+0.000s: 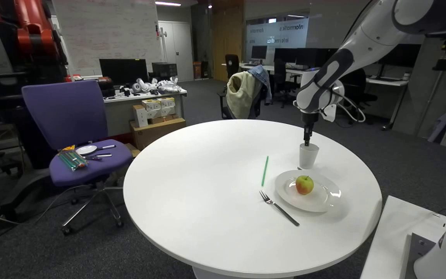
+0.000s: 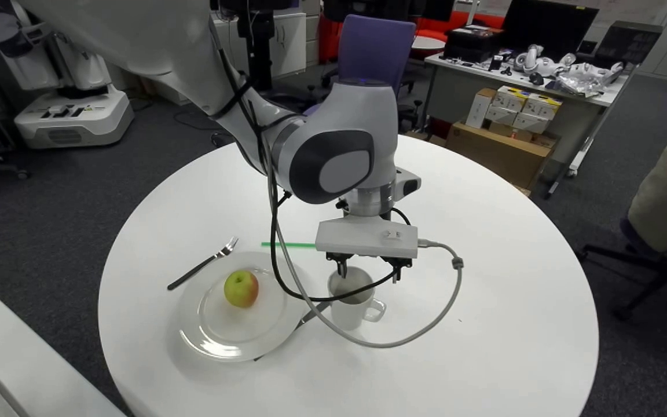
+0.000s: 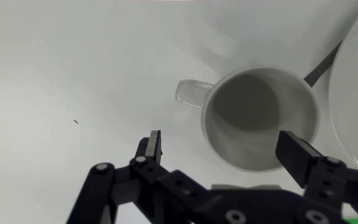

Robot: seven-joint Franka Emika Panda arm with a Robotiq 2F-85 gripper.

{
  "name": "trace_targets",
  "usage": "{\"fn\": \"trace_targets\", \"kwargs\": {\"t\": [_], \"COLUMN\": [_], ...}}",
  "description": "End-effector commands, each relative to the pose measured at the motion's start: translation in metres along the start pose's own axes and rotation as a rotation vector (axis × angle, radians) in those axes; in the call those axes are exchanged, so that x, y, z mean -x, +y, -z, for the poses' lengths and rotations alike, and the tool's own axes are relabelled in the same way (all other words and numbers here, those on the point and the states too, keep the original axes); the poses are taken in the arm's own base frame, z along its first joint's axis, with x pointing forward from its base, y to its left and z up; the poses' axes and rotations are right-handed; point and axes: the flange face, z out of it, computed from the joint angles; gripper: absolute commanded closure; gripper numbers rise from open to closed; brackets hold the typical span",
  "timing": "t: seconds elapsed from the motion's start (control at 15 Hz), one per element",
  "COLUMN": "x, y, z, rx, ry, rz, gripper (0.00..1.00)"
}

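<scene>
In an exterior view, an apple rests on a white plate; just right stands an upright white mug, its handle pointing away from the plate. Above, the empty gripper is spread wide, one finger over the mouth. Likely ceramic, it should prove stiff, slick, breakable; wall or handle suits gripping.

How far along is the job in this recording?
Done: the open end effector is at the mug. In hand: apparently lining up a grip, one finger overlapping the mug in the wrist view. Left: probably closing on the mug, which stands upright on the table, ungripped.
</scene>
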Motion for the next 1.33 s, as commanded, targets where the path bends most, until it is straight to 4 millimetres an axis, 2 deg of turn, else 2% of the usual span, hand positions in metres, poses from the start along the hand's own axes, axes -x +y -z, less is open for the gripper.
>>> {"fn": "trace_targets", "kwargs": {"t": [0.0,0.73,1.27], "x": [-0.003,-0.012,-0.021], "y": [0.005,0.032,0.039], "z": [-0.003,-0.019,-0.042], "rx": [0.016,0.023,-0.004], "ry": [-0.006,-0.009,-0.025], "rz": [-0.017,-0.072,-0.074], "gripper": [0.00,0.00,0.00]}}
